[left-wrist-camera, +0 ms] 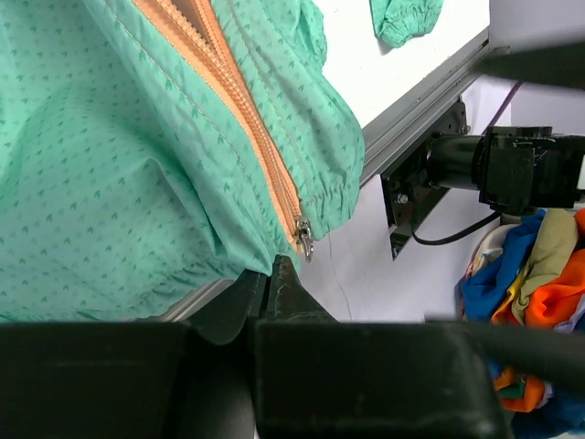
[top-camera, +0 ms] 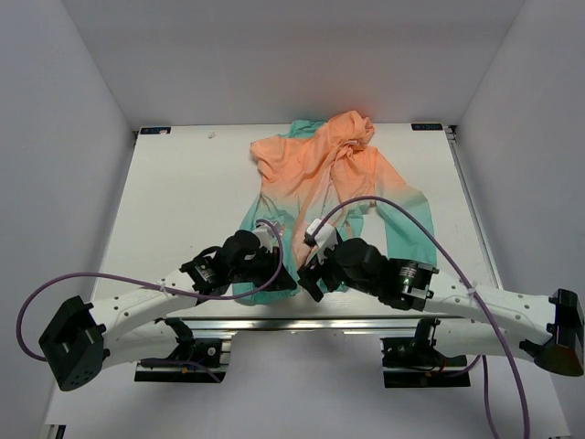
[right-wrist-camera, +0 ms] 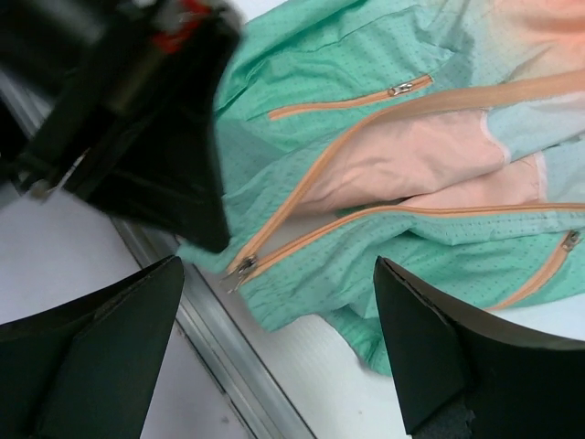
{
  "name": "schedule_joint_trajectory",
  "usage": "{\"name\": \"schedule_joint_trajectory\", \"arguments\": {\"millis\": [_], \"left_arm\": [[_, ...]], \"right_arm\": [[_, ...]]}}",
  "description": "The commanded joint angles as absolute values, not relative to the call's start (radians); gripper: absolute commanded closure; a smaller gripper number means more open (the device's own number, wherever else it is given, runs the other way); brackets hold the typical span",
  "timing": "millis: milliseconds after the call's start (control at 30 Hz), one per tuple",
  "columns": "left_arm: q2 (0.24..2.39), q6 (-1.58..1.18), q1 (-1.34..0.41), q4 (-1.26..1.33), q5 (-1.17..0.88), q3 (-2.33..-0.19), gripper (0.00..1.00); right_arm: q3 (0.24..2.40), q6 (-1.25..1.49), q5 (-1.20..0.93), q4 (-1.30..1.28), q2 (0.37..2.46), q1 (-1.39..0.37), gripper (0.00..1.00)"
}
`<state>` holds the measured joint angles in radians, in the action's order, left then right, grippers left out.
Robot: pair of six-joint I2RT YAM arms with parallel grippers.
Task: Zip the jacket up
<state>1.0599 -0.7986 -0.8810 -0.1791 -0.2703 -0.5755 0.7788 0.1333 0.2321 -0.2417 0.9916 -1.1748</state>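
The jacket point(top-camera: 329, 174) lies spread on the white table, orange at the far end and teal at the near hem. Its orange front zipper point(left-wrist-camera: 239, 101) is joined only at the bottom, where the metal slider point(left-wrist-camera: 303, 236) point(right-wrist-camera: 242, 268) sits by the hem at the table's near edge. Above the slider the two zipper sides spread apart. My left gripper point(top-camera: 277, 267) point(left-wrist-camera: 272, 270) is shut on the teal hem just left of the slider. My right gripper point(top-camera: 311, 273) point(right-wrist-camera: 279, 263) hangs wide open above the hem, holding nothing, with the slider below its left finger.
The aluminium rail point(right-wrist-camera: 210, 338) of the table's near edge runs right under the hem. A teal sleeve cuff point(left-wrist-camera: 402, 18) lies on the table. Two pocket zippers point(right-wrist-camera: 347, 99) point(right-wrist-camera: 548, 265) flank the front. A heap of coloured clothes point(left-wrist-camera: 530, 274) lies off the table.
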Motion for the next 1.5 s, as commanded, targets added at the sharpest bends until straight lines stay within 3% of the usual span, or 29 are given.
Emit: {"name": "schedule_joint_trajectory", "arguments": {"millis": [0,233,633,767,933,1133,1267,1333,1367,1433,1467], "left_arm": [[1.058,-0.801,-0.887,-0.183,-0.276,-0.603,1.00],[1.069,-0.807,-0.887,-0.178,-0.287,-0.603,1.00],[1.060,-0.811,-0.888,-0.178,-0.285,-0.603,1.00],[1.055,-0.807,-0.887,-0.183,-0.285,-0.609,1.00],[1.052,-0.799,-0.888,-0.196,-0.285,-0.615,1.00],[1.051,-0.796,-0.887,-0.204,-0.278,-0.620,1.00],[1.052,-0.799,-0.888,-0.201,-0.278,-0.617,1.00],[1.051,-0.799,-0.887,-0.207,-0.275,-0.621,1.00],[1.049,-0.799,-0.887,-0.209,-0.272,-0.623,1.00],[1.049,-0.799,-0.887,-0.215,-0.268,-0.624,1.00],[1.048,-0.799,-0.887,-0.216,-0.267,-0.626,1.00]], "right_arm": [[0.859,0.040,0.363,-0.362,1.015,-1.280,0.11],[0.890,0.080,0.517,-0.443,1.161,-1.410,0.11],[0.899,0.086,0.543,-0.364,1.264,-1.447,0.31],[0.890,0.086,0.589,-0.342,1.273,-1.447,0.47],[0.884,0.084,0.606,-0.322,1.281,-1.447,0.56],[0.884,0.075,0.594,-0.314,1.279,-1.447,0.83],[0.877,0.084,0.598,-0.313,1.276,-1.445,0.92],[0.868,0.084,0.595,-0.304,1.279,-1.445,0.91],[0.868,0.084,0.591,-0.305,1.282,-1.447,0.80],[0.867,0.084,0.577,-0.307,1.285,-1.447,0.72],[0.862,0.086,0.565,-0.298,1.281,-1.445,0.59]]}}
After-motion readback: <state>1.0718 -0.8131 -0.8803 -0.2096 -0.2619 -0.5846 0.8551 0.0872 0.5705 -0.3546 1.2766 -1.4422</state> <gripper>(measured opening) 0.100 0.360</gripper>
